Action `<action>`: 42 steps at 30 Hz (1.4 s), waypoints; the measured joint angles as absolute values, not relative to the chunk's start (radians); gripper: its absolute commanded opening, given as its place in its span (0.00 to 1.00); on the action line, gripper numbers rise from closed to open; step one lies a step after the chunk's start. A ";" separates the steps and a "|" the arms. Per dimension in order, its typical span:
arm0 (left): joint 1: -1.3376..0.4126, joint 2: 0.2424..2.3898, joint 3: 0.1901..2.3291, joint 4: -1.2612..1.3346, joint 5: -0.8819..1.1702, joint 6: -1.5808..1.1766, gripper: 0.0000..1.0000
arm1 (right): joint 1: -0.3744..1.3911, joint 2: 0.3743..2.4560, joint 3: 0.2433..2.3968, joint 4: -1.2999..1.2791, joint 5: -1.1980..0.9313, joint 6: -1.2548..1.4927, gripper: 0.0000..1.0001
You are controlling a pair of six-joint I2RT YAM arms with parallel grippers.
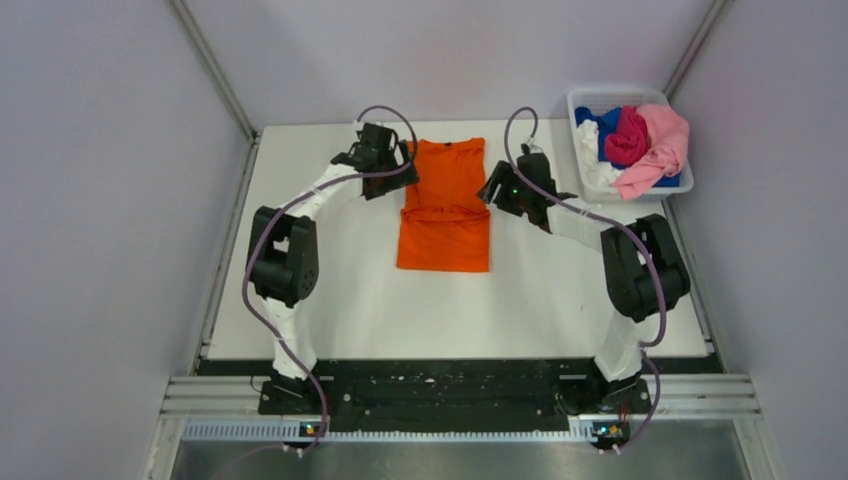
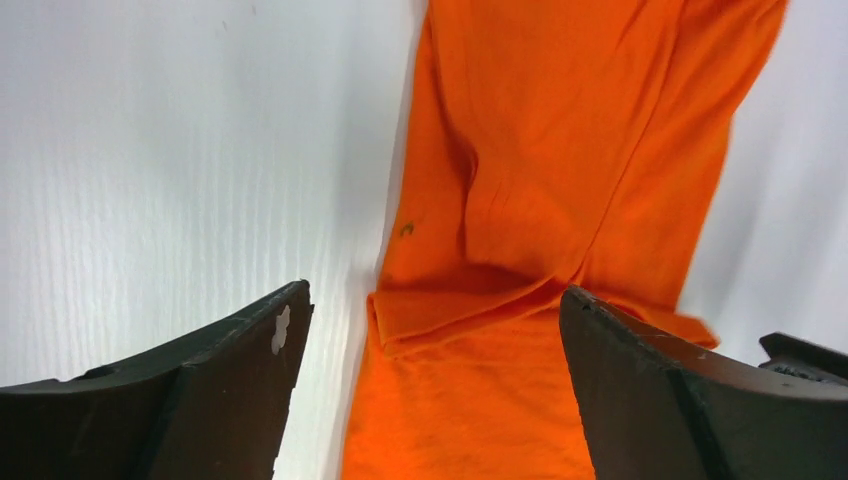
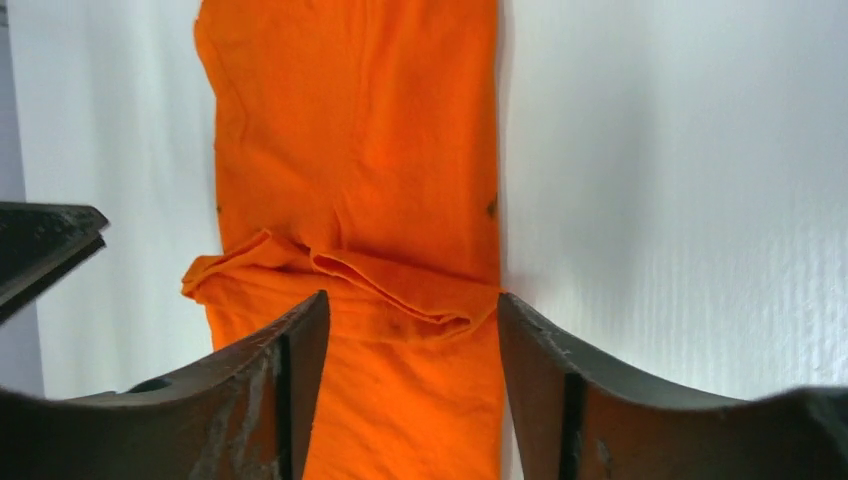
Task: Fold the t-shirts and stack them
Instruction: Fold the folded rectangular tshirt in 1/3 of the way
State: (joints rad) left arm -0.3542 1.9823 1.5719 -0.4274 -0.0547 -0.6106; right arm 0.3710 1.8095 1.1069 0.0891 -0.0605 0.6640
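Observation:
An orange t-shirt (image 1: pixel 445 210) lies flat in the middle of the white table (image 1: pixel 330 300), folded into a long narrow strip with a crease across its middle. My left gripper (image 1: pixel 392 170) hovers over the strip's upper left edge. In the left wrist view its jaws (image 2: pixel 435 310) stand wide open above the orange cloth (image 2: pixel 540 150), holding nothing. My right gripper (image 1: pixel 497 190) is at the upper right edge. In the right wrist view it (image 3: pixel 412 305) is open over the folded sleeve layer (image 3: pixel 360 150), with nothing between its fingers.
A white bin (image 1: pixel 600 97) stands at the back right corner, holding a heap of t-shirts: light pink (image 1: pixel 660 150), magenta (image 1: pixel 628 135), blue (image 1: pixel 600 120) and white (image 1: pixel 592 165). Grey walls close in the table on three sides.

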 measured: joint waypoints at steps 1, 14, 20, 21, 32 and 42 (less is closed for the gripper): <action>-0.343 1.983 1.591 -0.427 -0.049 -0.611 0.99 | 0.361 1.810 1.118 0.090 -0.073 0.663 0.86; -0.316 1.646 1.113 -0.369 0.089 -0.651 0.99 | 0.472 1.589 0.881 0.155 -0.217 0.557 0.99; -0.322 1.421 0.847 -0.352 0.142 -0.686 0.99 | 0.566 1.674 0.908 0.229 -0.266 0.535 0.99; -0.323 1.388 0.823 -0.357 0.141 -0.686 0.99 | 0.568 1.708 0.926 0.235 -0.268 0.535 0.99; -0.324 1.080 0.661 -0.425 0.070 -0.704 0.99 | 0.571 1.975 1.190 0.197 -0.197 0.501 0.99; -0.324 1.071 0.661 -0.432 0.067 -0.709 0.99 | 0.508 2.130 1.461 0.121 -0.126 0.470 0.99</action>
State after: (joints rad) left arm -0.3237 1.0714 0.6605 -0.4320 0.0673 -0.7094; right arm 0.5076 2.1300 1.4609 0.1207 -0.1257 0.4698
